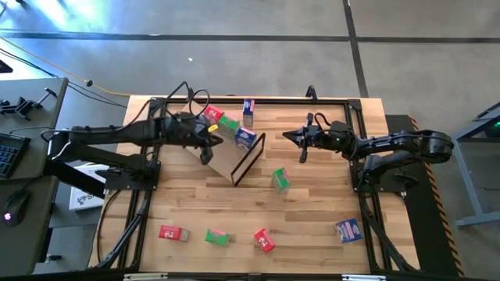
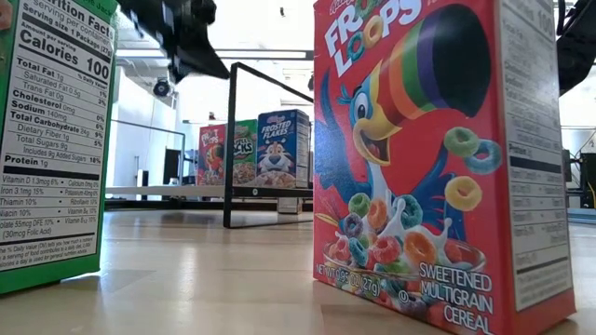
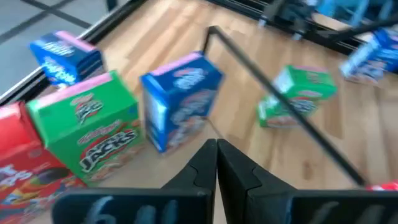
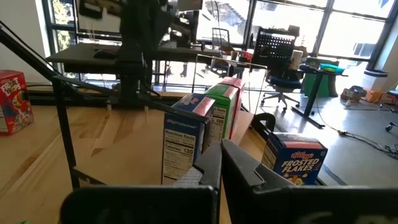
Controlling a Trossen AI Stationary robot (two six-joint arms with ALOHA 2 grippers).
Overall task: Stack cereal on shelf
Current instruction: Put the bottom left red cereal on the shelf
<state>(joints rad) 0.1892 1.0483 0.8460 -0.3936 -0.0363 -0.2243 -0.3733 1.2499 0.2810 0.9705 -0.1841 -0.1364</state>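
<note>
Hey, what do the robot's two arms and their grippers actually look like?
Both arms are dark, nearly black, built of jointed tubular segments with black cables looping off them. The left gripper and right gripper each end in two slim, dark, tapered fingers. No markings are readable.

We are in an office-like robotics lab: a grey tiled floor (image 1: 234,47), a desk with a keyboard (image 1: 9,152) and mouse (image 1: 16,207), office chairs (image 4: 277,62) and desks before tall windows (image 4: 348,31), and two arms bolted to a wooden table (image 1: 312,226).
</note>
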